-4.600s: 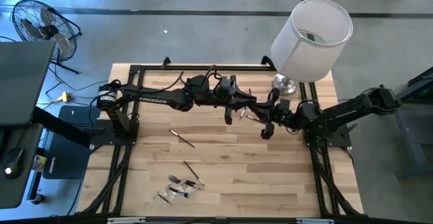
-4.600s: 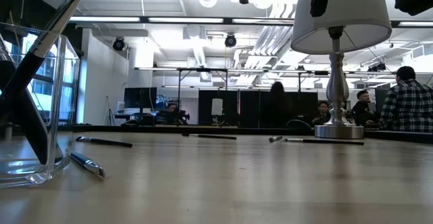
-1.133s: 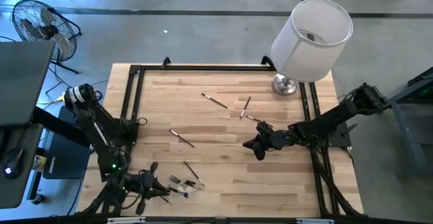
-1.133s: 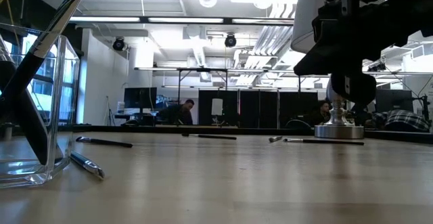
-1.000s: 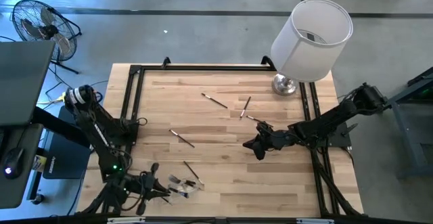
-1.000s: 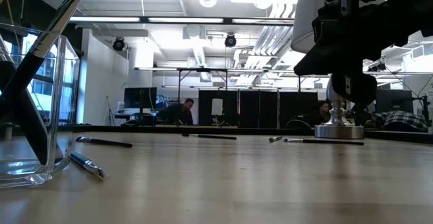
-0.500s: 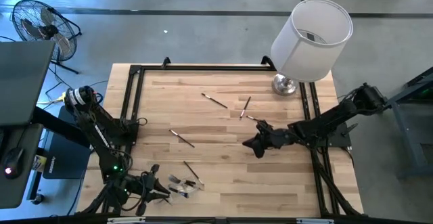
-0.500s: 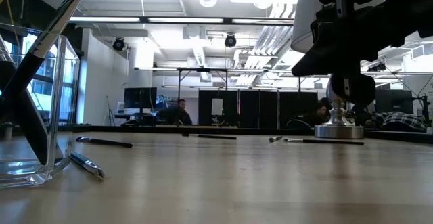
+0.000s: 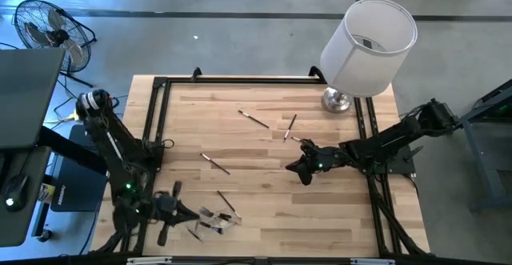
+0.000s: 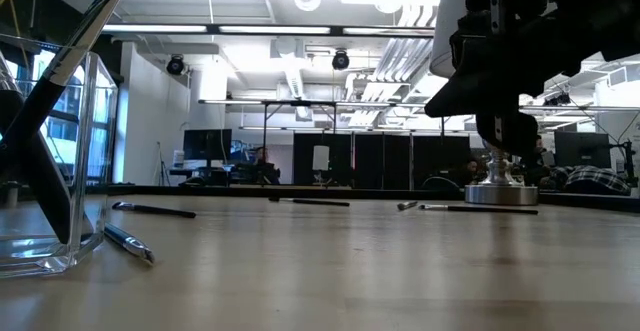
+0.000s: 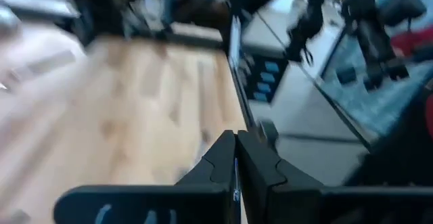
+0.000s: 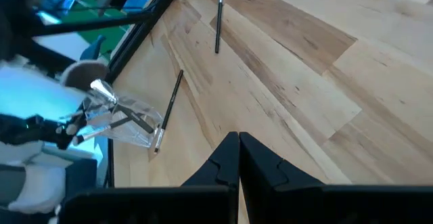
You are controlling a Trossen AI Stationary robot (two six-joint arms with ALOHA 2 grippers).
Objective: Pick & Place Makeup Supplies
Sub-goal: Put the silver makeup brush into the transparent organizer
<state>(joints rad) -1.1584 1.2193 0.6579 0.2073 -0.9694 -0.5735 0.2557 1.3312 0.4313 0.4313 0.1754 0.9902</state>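
Thin dark-handled makeup brushes lie flat on the wooden table in the high view: two toward the far side [image 9: 256, 119] [image 9: 290, 126], one mid-table [image 9: 214, 163], one nearer [image 9: 226, 202]. A clear holder [image 9: 211, 217] near the near-left corner has brushes standing in it; in the low view it shows as the clear holder [image 10: 50, 151] with a brush [image 10: 130, 243] lying beside it. My left gripper [image 9: 186, 213] is shut just left of the holder. My right gripper [image 9: 298, 169] is shut and hovers over the table's right-middle, above the bare wood [image 12: 291, 95].
A lamp with a white shade [image 9: 370, 45] stands on its metal base [image 10: 500, 193] at the far right corner. Black frame rails [image 9: 156, 129] run along the table's left and right edges. A fan [image 9: 48, 29] stands on the floor beyond the left side. People sit in the room behind.
My left gripper has moved down from mid-table to the near-left, beside the clear holder, and its wrist view is smeared by the motion. My right gripper has shifted slightly toward the near side and come down. No brush has moved.
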